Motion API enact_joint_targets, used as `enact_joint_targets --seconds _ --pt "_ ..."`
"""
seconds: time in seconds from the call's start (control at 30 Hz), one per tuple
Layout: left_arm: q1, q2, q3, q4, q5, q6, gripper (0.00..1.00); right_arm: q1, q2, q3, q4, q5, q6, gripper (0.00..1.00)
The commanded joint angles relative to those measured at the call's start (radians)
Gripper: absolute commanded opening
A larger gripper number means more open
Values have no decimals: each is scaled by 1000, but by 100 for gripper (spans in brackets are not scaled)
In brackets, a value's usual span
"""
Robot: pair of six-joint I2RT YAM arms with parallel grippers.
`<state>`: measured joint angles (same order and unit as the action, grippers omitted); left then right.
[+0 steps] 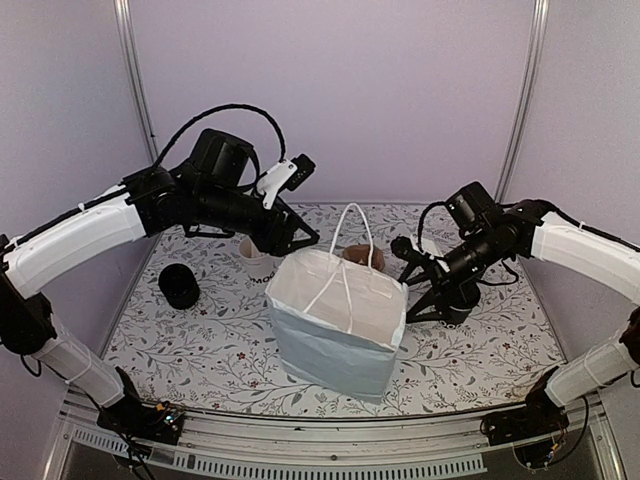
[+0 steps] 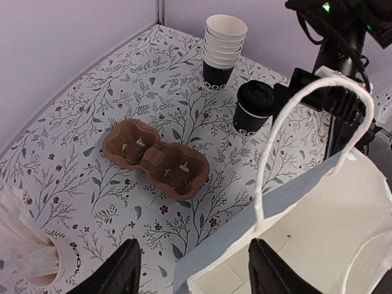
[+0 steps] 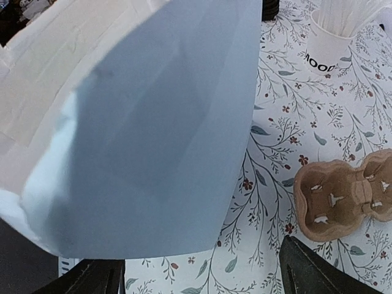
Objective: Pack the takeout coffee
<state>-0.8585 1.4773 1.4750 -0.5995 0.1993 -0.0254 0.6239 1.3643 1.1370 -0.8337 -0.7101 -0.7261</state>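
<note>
Standing upright, the blue bag (image 1: 330,340) screens the cup carrier (image 2: 156,160).

Blocked in the middle by a tall pale blue paper bag (image 1: 330,345). Bare table (image 2: 92,104) all round the brown two-hole pulp cup carrier (image 2: 156,158).

Left arm (image 1: 75,235): white shells on the long links, black joints and wrist.
Right arm (image 1: 590,250): the same white shells and black joints.
Left hand (image 2: 193,245): two matte black fingers (image 2: 122,269), with a white bracket (image 1: 280,178) at the wrist.
Right hand (image 3: 199,263): two black fingers (image 3: 312,269).
Cables: a black cable (image 1: 225,108) loops over the left arm; a shorter black loop (image 1: 428,215) sits by the right wrist.
Bases (image 1: 145,418): black blocks.
</note>
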Motion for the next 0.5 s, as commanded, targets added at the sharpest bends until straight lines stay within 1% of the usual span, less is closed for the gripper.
enact_joint_targets --seconds 0.0,0.07,0.17,0.37,0.47 --pt "-16 -77 -33 -4 14 -22 62 6 85 109 38 -75 30 92" --pt "-16 -131 -73 -10 4 -38 62 9 159 159 34 -107 37 92" --pt "-15 -196 -123 -31 -23 -58 62 17 229 220 43 -132 45 91" --pt "-12 -297 -202 -72 -105 -86 62 72 379 378 3 -131 59 90" --pt "-11 -348 -226 -74 -127 -107 62 76 439 445 -29 -120 74 90"
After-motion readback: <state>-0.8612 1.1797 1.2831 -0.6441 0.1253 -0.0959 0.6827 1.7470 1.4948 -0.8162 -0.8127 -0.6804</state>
